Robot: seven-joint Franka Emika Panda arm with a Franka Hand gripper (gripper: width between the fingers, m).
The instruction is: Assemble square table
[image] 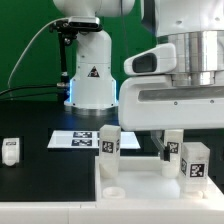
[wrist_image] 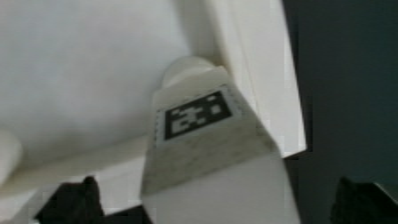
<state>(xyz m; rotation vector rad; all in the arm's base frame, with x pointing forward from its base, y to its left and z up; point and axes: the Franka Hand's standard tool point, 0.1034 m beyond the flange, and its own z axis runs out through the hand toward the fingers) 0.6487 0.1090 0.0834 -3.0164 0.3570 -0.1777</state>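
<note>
Leg [image: 108, 141] on slab [image: 135, 190], marker board [image: 72, 140] behind

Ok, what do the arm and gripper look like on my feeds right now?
The arm is glossy white with bulky rounded housings and a grey section at one joint. Its base is white too, bears a black triangular mark, glows blue at the foot, and a black cable runs to it. The gripper ends in two black fingertips.
</note>
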